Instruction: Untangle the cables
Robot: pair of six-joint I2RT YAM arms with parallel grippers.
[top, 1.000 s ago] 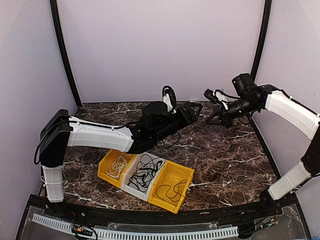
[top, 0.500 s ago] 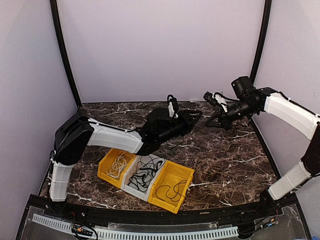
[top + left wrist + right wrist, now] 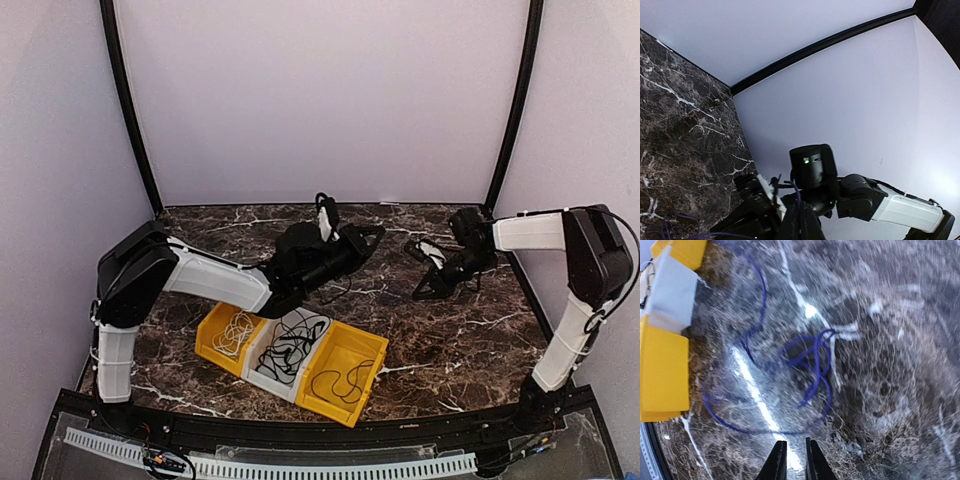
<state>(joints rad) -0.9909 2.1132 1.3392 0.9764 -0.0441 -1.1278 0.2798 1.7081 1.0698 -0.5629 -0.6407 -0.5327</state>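
Lowered right fingers [image 3: 784, 450] to worktop [image 3: 890, 315], barely parted, just behind loose purple cable [image 3: 816, 357]; clenched left fingers [image 3: 800, 220] on its strand, arm outstretched.

Three bins are sitting side by side in a slanting row on the table [image 3: 450, 340] toward its near edge, with the left bin [image 3: 205, 340], the middle bin [image 3: 268, 383] and the right bin [image 3: 340, 405] each holding cables [image 3: 290, 345]. Behind the row the left arm [image 3: 215, 280] is reaching in from the left side, its left gripper [image 3: 372, 235] hanging over the middle of the table, with the right gripper [image 3: 418, 292] pointing down to the right of it, close to the tabletop. A loose cable [image 3: 810, 360] is lying on the table just ahead of the right gripper's tips, with the bins off to one side.
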